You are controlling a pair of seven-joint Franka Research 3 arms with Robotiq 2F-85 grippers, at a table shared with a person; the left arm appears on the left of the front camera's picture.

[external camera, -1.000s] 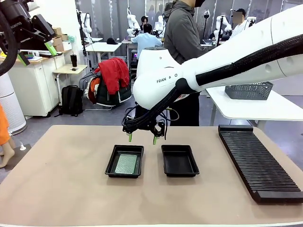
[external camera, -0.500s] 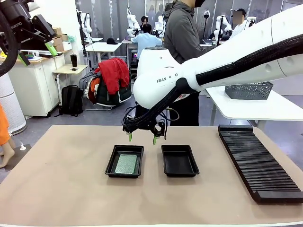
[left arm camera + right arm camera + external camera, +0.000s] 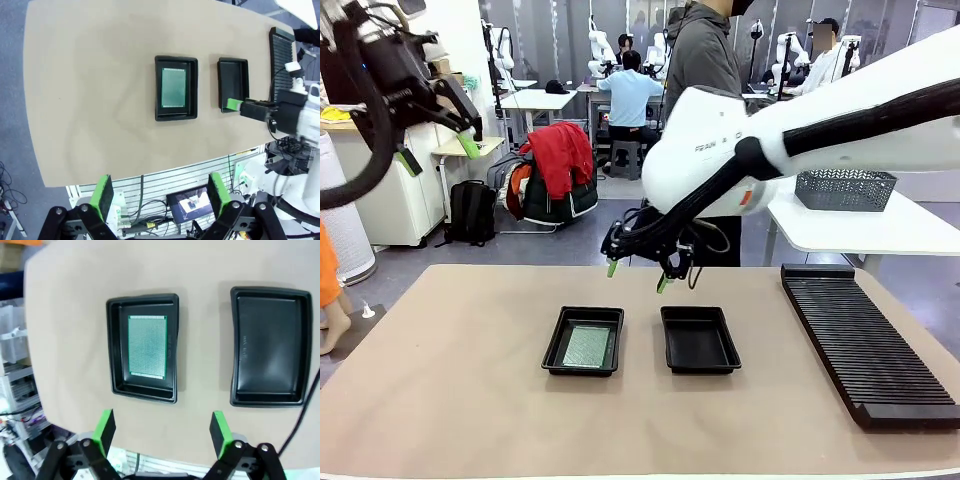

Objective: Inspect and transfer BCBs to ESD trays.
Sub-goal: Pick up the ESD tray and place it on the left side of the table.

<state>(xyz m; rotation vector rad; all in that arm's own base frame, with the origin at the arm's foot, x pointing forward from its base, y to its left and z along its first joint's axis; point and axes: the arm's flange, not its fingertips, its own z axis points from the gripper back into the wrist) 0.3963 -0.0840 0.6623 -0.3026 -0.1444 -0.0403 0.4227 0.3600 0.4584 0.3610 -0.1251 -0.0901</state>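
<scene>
**A:** Where's the board?

**B:** One BCB (image 3: pixel 587 346) lies flat on the floor of the left ESD tray (image 3: pixel 553 345), mid-table (image 3: pixel 450 400). Its long side runs along the tray's long side, with a margin of black floor all round. It looks seated, not propped on a rim.

**A:** Other tray?

**B:** The second ESD tray (image 3: pixel 700 342) is just beside it at 3 o'clock, apart, floor bare. I'd guess it's waiting for the next board.

**A:** Claws?

**B:** The right claw (image 3: pixel 637 276) hangs above the table at 12 o'clock from the gap between the trays, fingers spread, nothing between them. The left claw (image 3: pixel 438 153) is high up at 10 o'clock, off the table's edge, also spread and empty.

**A:** Why so high?

**B:** Probably stand-off for inspection. The right wrist view looks straight down with both trays in shot and the board's grid readable. The left one is clear but moving, and its view takes in most of the table.

**A:** Anything else?

**B:** The slotted rack (image 3: pixel 865 345) is at 3 o'clock, well apart from the trays. A person (image 3: pixel 705 70) stands at 12 o'clock, hands hidden behind the arm.
</scene>
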